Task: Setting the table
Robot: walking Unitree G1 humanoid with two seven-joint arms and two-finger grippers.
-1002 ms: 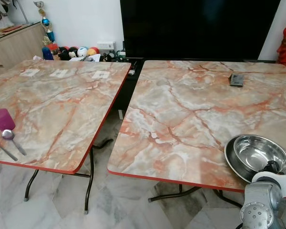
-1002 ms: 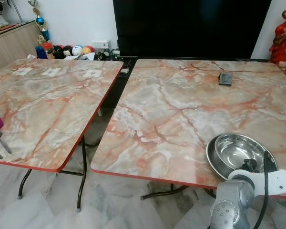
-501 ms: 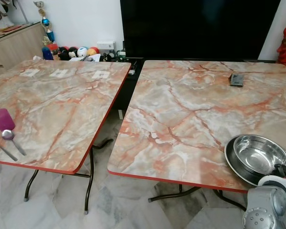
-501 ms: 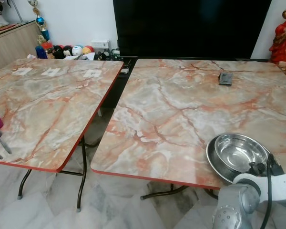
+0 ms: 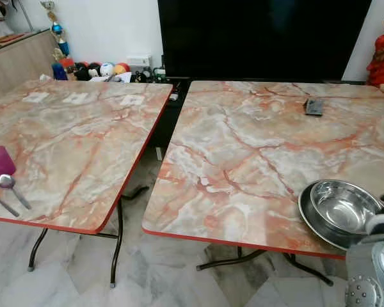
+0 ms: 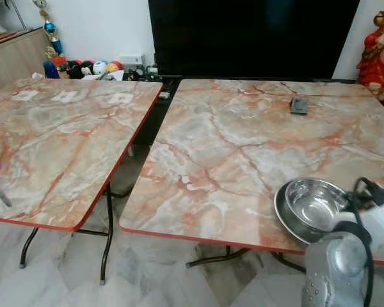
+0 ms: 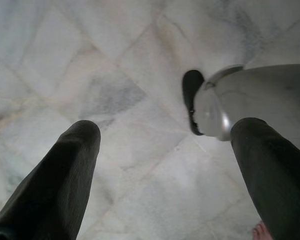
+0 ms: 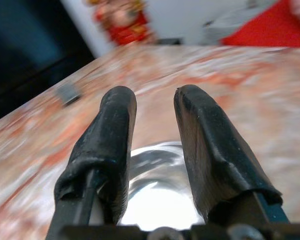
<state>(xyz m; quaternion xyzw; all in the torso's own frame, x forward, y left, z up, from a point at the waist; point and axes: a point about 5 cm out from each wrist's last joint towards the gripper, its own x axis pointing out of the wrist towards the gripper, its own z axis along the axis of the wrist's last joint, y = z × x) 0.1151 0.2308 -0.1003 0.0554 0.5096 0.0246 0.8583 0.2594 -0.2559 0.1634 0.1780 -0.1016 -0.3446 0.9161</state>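
Observation:
A shiny steel bowl (image 5: 342, 208) sits in a steel plate (image 5: 309, 216) at the near right corner of the right marble table (image 5: 256, 153). My right arm (image 6: 336, 268) rises beside that corner. In the right wrist view my right gripper (image 8: 154, 97) is open, with nothing between its fingers, and the bowl (image 8: 160, 192) lies just beyond them. On the left table (image 5: 70, 141), at its near left edge, stand a purple cup (image 5: 0, 160), a spoon (image 5: 8, 182) and a fork (image 5: 0, 199). My left gripper (image 7: 167, 130) hangs open over the floor.
A gap (image 5: 157, 153) with marble floor runs between the two folding tables. A small grey box-like object lies at the far side of the right table. Behind are a large black screen (image 5: 262, 38), a red statue (image 5: 383, 51) and several balls (image 5: 105, 68).
My right arm has risen. The bowl and plate stay put. The camera has shifted slightly.

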